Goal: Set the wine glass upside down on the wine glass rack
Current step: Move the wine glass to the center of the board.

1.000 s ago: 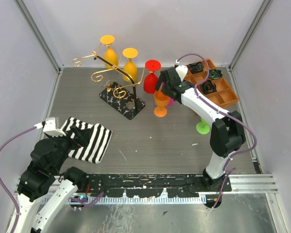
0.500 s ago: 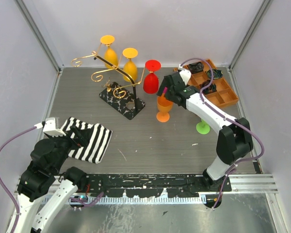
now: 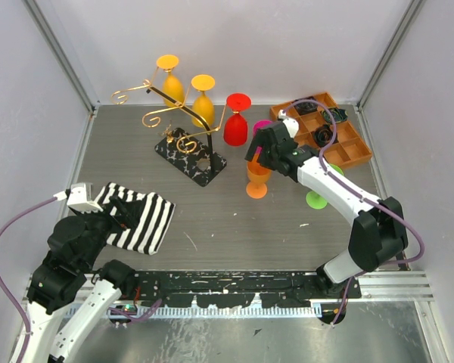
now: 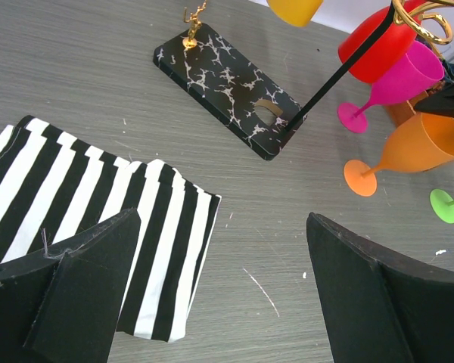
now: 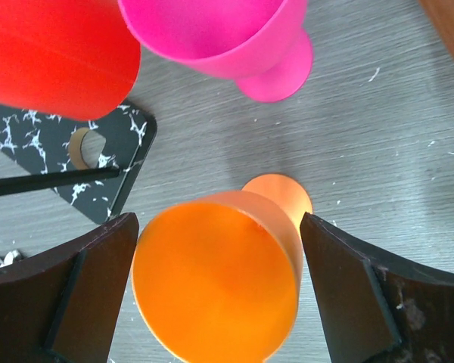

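An orange wine glass stands upright with its foot low over the table, just right of the wine glass rack. My right gripper comes down over its bowl, jaws very wide, one finger pressed against each side of the bowl. The rack is a gold scrolled stand on a black-and-white marbled base. Two yellow glasses and a red one hang on it upside down. My left gripper hovers open and holds nothing near a striped cloth.
A pink glass stands just behind the orange one, close to the red glass. A green glass foot shows under the right arm. An orange compartment tray sits at the back right. Walls close in both sides.
My right gripper has pulled back toward the near side, and the orange glass has come with it, away from the red glass. The left arm has not moved.
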Controlling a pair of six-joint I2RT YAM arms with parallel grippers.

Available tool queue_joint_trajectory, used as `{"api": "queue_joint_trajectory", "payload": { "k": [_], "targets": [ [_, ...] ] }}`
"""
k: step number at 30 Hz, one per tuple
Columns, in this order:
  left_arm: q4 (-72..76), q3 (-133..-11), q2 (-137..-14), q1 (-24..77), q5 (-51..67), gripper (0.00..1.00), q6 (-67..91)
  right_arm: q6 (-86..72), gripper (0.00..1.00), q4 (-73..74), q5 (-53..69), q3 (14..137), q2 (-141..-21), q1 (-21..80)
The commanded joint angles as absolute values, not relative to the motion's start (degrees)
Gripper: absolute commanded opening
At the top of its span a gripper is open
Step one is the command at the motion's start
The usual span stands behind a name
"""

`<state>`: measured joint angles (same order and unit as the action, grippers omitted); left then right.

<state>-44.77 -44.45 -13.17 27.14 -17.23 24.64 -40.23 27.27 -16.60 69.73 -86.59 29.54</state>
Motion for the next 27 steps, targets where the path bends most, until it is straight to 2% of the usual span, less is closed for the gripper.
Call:
{"api": "queue_joint_trajectory", "payload": {
  "k": [1, 12, 20, 27],
  "targets": [
    [-42.5, -43.7, -13.2, 27.0, -17.0, 0.98, 24.8, -39.3, 0.93, 26.2, -13.0, 68.8, -84.7, 30.6],
    [-42.5, -43.7, -13.2, 27.0, -17.1, 0.98, 24.9, -40.8, 0.93, 24.8, -10.1, 68.2, -85.0, 33.3],
    [-42.5, -43.7, -13.4, 27.0, -17.1, 0.98, 24.9, -40.2, 0.93, 24.8, -13.8, 68.3, -85.3, 33.4],
    [-42.5, -43.7, -13.4, 27.0, -17.0, 0.98, 24.9, -37.1, 0.95, 22.6, -9.7, 68.9, -83.5, 33.4]
  ]
}}
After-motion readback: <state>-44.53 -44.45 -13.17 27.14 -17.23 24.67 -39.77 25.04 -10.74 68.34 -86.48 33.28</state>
